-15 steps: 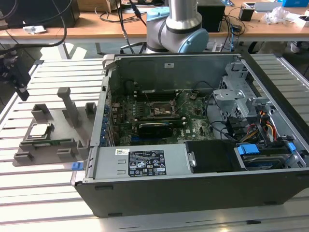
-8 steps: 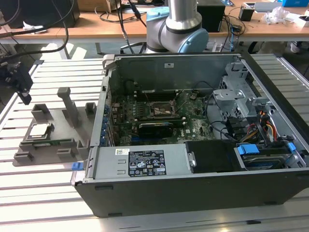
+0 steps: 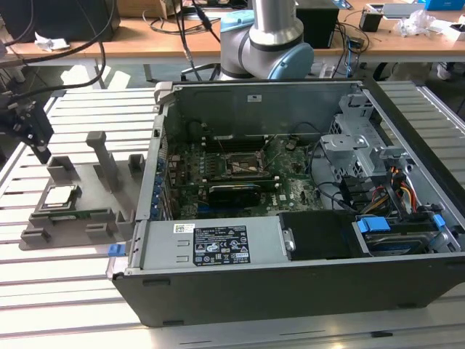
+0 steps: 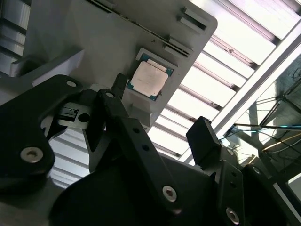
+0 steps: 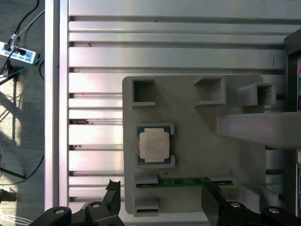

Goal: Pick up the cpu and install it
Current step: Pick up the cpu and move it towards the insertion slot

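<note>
Hanging over the grey tray [image 3: 94,190] at the exterior view's left, the gripper [image 3: 40,149] holds nothing and touches nothing. In both wrist views its two black fingers [image 5: 113,190] stand spread wide (much wider than the chip), with bare tray and table showing between them.

The cpu [image 5: 154,145] lies flat in a square pocket of the tray, silver top up, with a thin green edge showing round it. In the first wrist view it sits just ahead of the gap between the fingertips, clear of both. The second wrist view shows the cpu [image 4: 148,80] past the tip of one finger [image 4: 120,87], while the other finger [image 4: 203,137] is off to the side over the slatted metal table [image 4: 244,52]. In the exterior view the cpu [image 3: 59,196] rests near the tray's left end, below and just right of the gripper.

A narrow green board [image 5: 188,181] stands on edge in a slot of the tray, just beside the cpu's pocket.

To the exterior view's right, the open computer case [image 3: 290,291] lies on the table. The black socket [image 3: 243,164] on its motherboard is well apart from the cpu.
</note>
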Controlling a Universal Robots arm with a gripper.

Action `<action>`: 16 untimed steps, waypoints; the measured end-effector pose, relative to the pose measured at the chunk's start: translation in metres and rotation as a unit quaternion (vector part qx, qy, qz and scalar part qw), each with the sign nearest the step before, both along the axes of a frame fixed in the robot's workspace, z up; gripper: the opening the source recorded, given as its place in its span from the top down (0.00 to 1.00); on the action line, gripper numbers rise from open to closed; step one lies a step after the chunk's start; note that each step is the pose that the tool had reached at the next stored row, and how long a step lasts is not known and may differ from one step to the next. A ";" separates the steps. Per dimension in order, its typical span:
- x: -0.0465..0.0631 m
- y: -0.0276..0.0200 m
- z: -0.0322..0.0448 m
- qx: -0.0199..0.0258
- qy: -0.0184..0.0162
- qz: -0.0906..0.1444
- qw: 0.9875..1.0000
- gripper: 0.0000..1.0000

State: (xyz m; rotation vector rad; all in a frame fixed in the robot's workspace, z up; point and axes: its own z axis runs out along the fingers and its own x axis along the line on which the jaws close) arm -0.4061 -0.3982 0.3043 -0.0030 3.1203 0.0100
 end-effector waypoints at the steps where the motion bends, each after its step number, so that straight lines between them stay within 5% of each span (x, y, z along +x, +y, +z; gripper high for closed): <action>1: 0.000 0.0000 -0.0013 0.000 0.000 0.000 1.000 0.22; 13: 0.000 0.0000 -0.0186 0.000 0.001 0.000 1.000 0.22; 14: 0.001 0.0004 -0.0254 -0.001 0.001 0.000 1.000 0.22; 16: 0.001 0.0082 -0.0274 -0.008 0.001 0.019 1.000 0.22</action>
